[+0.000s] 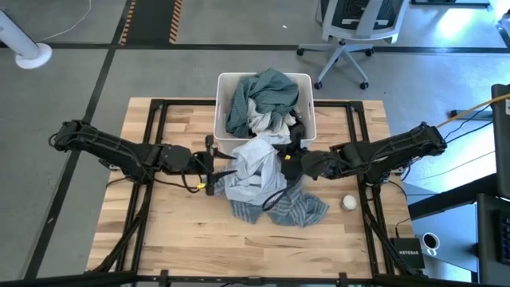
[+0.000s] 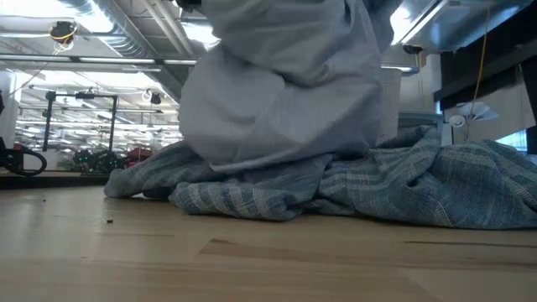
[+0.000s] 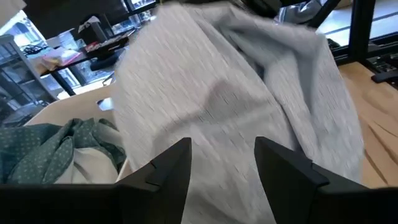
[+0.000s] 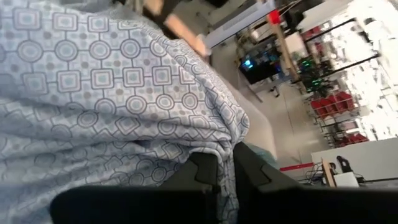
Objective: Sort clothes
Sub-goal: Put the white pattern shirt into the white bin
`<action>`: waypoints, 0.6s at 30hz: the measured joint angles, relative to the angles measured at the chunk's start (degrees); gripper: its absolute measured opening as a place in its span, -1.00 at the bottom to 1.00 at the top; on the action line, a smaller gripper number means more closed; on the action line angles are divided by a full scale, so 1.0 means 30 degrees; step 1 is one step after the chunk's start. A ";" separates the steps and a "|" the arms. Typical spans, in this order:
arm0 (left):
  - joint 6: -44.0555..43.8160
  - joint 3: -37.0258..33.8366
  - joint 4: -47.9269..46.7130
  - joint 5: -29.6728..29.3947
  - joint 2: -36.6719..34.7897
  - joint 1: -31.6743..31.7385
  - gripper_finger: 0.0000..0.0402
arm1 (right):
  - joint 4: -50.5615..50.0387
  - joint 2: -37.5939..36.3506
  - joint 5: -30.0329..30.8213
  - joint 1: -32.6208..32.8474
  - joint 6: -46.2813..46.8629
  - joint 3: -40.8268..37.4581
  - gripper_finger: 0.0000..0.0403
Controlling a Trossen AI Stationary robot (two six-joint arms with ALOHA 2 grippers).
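A grey-white patterned garment (image 1: 253, 163) is held up over the middle of the table. In the low view it (image 2: 285, 84) hangs with its lower end on a blue-grey striped shirt (image 2: 394, 184), which lies crumpled on the table (image 1: 291, 209). My right gripper (image 1: 285, 165) is shut on the patterned garment at its right side. My left gripper (image 1: 211, 166) is open at the garment's left side, with the cloth (image 3: 224, 106) right in front of its spread fingers (image 3: 224, 168). My right gripper pinches a gathered fold of the patterned garment (image 4: 221, 146) between its two fingers, coming level from the table's right side. The cloth bunches above the fingers and hangs down slack, its lower end on the striped shirt. Whether my left gripper touches the cloth, I cannot tell.
A white tub (image 1: 305, 84) stands at the far middle of the table, holding a teal garment (image 1: 263, 96), white pieces and a dark piece. A small white ball (image 1: 348, 202) lies on the wood to the right of the striped shirt. Bare wood shows at the near left.
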 joint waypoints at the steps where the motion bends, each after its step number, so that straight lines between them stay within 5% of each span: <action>1: 0.0010 0.0002 -0.0060 0.0010 -0.0075 -0.0008 -0.15 | 0.0315 -0.0152 0.0073 0.0000 -0.0148 0.0000 -0.89; 12: -0.0879 0.0000 -0.1522 0.0000 -0.2087 -0.0007 -0.15 | 0.7303 -0.1396 -0.0158 -0.1375 -0.3883 0.0046 -0.89; 18: -0.1077 0.0000 -0.2123 0.0000 -0.2639 -0.0022 -0.15 | 0.8866 -0.1319 -0.2124 -0.3635 -0.5302 0.2477 -0.89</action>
